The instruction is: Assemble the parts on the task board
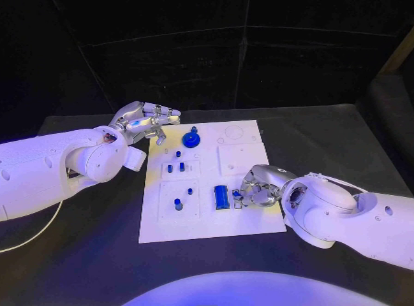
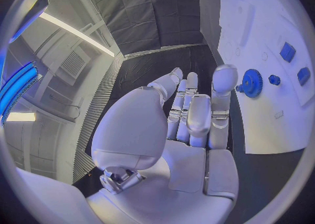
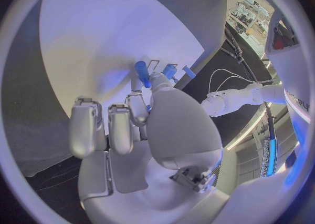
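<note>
White task board (image 1: 207, 223) lies mid-table in front of you, with small blue parts on it and a blue gear (image 1: 191, 139) near its far edge. Your left hand (image 1: 144, 121) hovers at the far left corner, fingers apart, holding nothing. Your right hand (image 1: 258, 186) pinches a small blue part (image 1: 236, 194) beside the blue block (image 1: 221, 197).

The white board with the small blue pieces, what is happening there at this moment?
A two-armed robot is assembling blue parts on the white task board. Its right hand rests at the board's right edge, fingers beside a long blue piece; it grips a small blue part. The left hand hovers open near the board's far left corner, next to a blue gear. Several small blue parts sit on the board.
</note>
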You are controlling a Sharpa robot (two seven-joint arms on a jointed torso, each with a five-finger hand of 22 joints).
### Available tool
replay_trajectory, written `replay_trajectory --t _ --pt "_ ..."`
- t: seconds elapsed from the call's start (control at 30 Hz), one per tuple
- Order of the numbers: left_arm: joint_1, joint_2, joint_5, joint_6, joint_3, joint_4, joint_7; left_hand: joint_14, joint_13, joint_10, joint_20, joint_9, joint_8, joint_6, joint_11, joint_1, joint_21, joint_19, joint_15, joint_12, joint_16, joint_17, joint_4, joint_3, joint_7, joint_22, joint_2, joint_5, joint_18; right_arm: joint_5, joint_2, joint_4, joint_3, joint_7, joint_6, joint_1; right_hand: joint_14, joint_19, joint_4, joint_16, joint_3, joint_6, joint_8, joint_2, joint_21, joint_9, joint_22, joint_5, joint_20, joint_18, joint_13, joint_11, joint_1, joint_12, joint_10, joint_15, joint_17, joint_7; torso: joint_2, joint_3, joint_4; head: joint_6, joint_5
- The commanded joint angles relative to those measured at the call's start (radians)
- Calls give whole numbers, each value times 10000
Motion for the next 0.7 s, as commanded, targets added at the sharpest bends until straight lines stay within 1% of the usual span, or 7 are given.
replay_trajectory --t 0.03,0.23,0.3,0.4,0.7 --pt "13 -8 27 100 7 29 42 -41 13 -40 -3 -12 36 -84 2 -14 -66 -62 4 67 -34 -10 -9 -69 -16 -13 55 21 190 -73 28 -54 -22 -54 123 -14 715 65 125 48 12 70 67 43 56 47 173 -31 -90 -87 77 -14 -182 123 128 -75 1154 -13 -1 2 -4 -12 23" --pt "14 -19 27 109 7 36 29 -41 13 -40 -3 -12 36 -84 2 -14 -66 -62 4 67 -34 -10 -9 -69 -16 -13 55 21 190 -96 57 -59 -22 -53 117 -13 724 97 325 74 54 155 181 45 102 135 247 -48 -122 -101 328 -52 -480 440 334 -108 1190 -59 3 5 -4 -30 25" --pt "14 -20 27 116 7 38 25 -41 13 -40 -3 -12 36 -84 2 -14 -66 -62 4 67 -34 -10 -9 -69 -16 -13 55 21 190 -106 59 -57 -22 -52 122 -13 728 110 339 87 55 179 214 49 122 161 278 1 -130 -108 397 -63 -581 526 390 -119 1207 -74 -2 5 -4 -37 29" --pt "14 -21 27 122 7 38 20 -41 13 -40 -3 -12 36 -84 2 -14 -66 -62 4 67 -34 -10 -9 -69 -16 -13 55 21 190 -124 56 -55 -22 -52 142 -13 736 129 333 111 46 207 257 39 150 196 324 186 -143 -117 481 -83 -687 628 455 -133 1239 -95 -5 4 -4 -44 29" --pt "14 -20 27 137 7 38 16 -46 16 -49 -2 -14 39 -91 2 -28 -77 -64 6 76 -36 -23 2 -85 -17 -20 56 22 191 -143 84 -62 -22 -52 266 -13 746 156 339 142 48 246 298 64 191 225 391 242 -152 -131 588 -98 -761 759 534 -145 1281 -114 -4 3 1 -44 21"
